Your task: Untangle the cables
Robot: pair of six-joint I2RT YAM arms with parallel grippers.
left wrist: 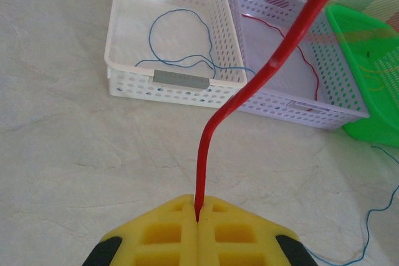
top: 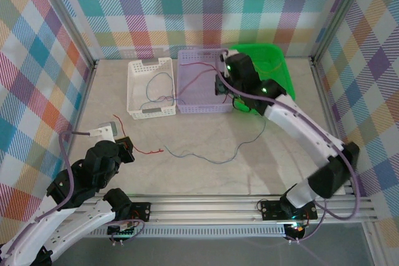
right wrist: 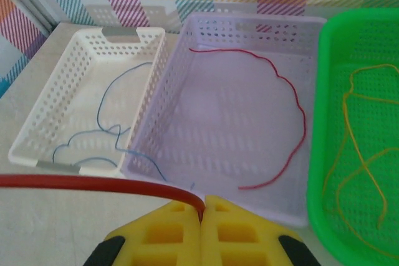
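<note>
- A blue cable (right wrist: pixel 101 101) is held in the white basket (right wrist: pixel 47 95), a red cable (right wrist: pixel 304 119) in the purple basket (right wrist: pixel 249 26), a yellow-olive cable (right wrist: pixel 366 161) in the green basket (right wrist: pixel 319 123).
- By the left tool (left wrist: pixel 198 216) and the right tool (right wrist: pixel 202 207), red strands (left wrist: pixel 262 76) are pinched.

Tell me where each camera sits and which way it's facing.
Top external: above and behind the robot, looking down at the table; left arm and right arm show.
Left wrist: raised, facing the white basket; left end effector shut on a red cable.
Right wrist: raised near the purple basket, looking down into it; right end effector shut on a second red cable.
All share those and the green basket.
</note>
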